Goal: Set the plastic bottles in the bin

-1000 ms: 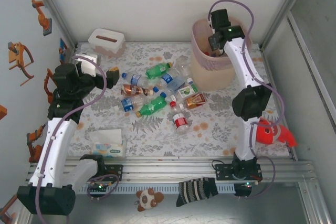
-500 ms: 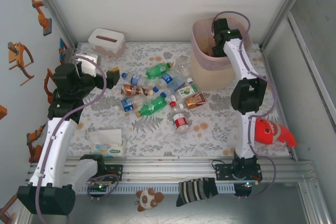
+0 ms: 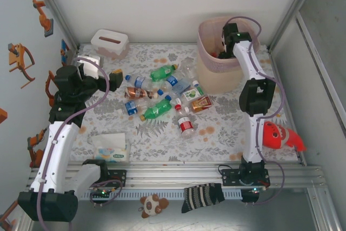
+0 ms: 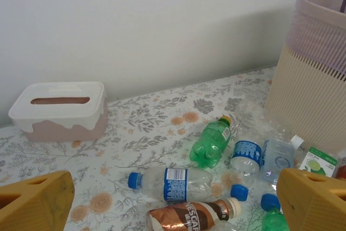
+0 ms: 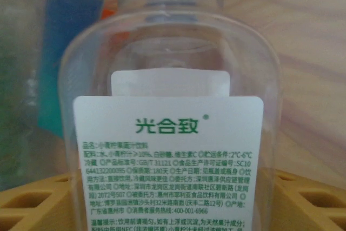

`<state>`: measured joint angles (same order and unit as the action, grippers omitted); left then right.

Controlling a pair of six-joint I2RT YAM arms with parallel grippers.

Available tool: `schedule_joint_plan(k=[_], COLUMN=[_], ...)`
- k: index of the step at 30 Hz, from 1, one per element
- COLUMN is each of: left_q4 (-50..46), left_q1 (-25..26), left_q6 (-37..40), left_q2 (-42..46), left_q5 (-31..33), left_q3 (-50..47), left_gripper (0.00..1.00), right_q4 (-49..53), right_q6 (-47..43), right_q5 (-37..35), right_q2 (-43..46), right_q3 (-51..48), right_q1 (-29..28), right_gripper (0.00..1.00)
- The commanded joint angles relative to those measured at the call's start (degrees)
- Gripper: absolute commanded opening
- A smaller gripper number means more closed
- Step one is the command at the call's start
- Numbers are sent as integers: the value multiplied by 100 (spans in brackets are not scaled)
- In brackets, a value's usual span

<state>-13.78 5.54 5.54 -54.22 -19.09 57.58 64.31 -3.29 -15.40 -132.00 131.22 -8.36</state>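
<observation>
Several plastic bottles (image 3: 162,98) lie in a heap on the floral mat left of the bin (image 3: 208,74). From the left wrist I see a green one (image 4: 212,142), a clear one with a blue label (image 4: 173,183) and a brown coffee one (image 4: 189,216), with the bin (image 4: 319,79) at the right. My left gripper (image 3: 108,72) hovers open left of the heap, its yellow fingers (image 4: 38,201) wide apart. My right gripper (image 3: 224,47) reaches down inside the bin; a clear bottle with a white label (image 5: 170,150) stands between its yellow fingers (image 5: 311,201), which lie against its sides.
A white tissue box (image 3: 110,43) sits at the back left, a soft tissue pack (image 3: 111,149) at the front left. A red toy fish (image 3: 278,136) lies by the right arm. A striped sock (image 3: 203,196) and a plush toy (image 3: 153,205) rest off the front rail.
My right arm has lowered its gripper deeper into the bin with the clear bottle. The left arm and the heap have not moved.
</observation>
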Motion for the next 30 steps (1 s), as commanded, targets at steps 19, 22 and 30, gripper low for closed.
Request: schedule_joint_plan(k=[19, 22, 30], left_q4=[30, -107, -753], left_q1=[-27, -14, 30], left_q6=[-214, -320, -650], left_q2=[-183, -319, -831], left_q5=[-156, -232, -299], left_q3=[6, 127, 570], left_gripper=[96, 95, 92], right_q4=[228, 122, -305], right_q6=[741, 838, 1075], right_q5=[1108, 1260, 1713], right_q2=[1406, 1683, 2558], right_q3=[282, 200, -246], right_q1=[-15, -42, -92], right_gripper=[80, 79, 78])
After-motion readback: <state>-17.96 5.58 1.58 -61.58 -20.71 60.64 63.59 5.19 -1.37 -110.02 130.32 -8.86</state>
